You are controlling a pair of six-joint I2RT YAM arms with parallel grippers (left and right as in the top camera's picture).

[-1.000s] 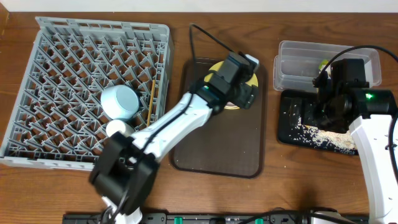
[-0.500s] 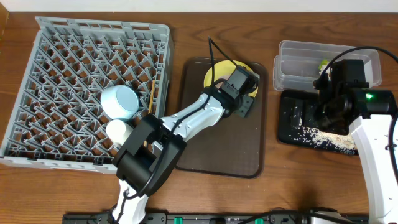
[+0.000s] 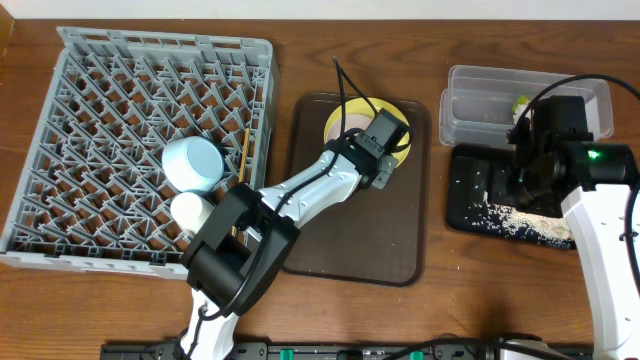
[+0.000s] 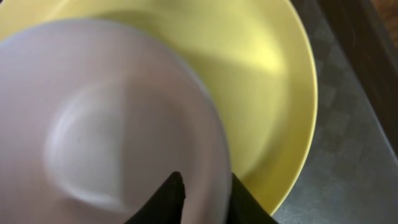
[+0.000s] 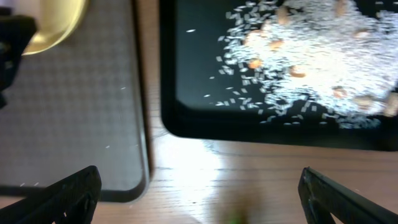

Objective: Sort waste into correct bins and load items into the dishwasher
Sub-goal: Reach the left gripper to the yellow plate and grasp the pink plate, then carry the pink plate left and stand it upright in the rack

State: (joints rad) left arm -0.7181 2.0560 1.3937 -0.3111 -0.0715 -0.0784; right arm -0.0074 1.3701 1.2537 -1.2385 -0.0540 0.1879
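Only overhead shows the wrapper (image 3: 520, 103) (green-yellow) inside the tub (image 3: 474, 106).

Wood table (image 3: 470, 300), rack (image 3: 160, 38), brn tray (image 3: 360, 230), tub (image 3: 460, 120), blk tray (image 3: 470, 195)

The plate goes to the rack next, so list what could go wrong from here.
1. The left gripper is at the plate's edge, and the blurred wrist view shows no firm hold; the plate might slip onto the brown tray.
2. The blue bowl, white bowl and chopsticks sit together in the rack; the plate could knock them.
3. Crumbs lie near the black tray's rim by the right gripper; a low sweep could scatter them.
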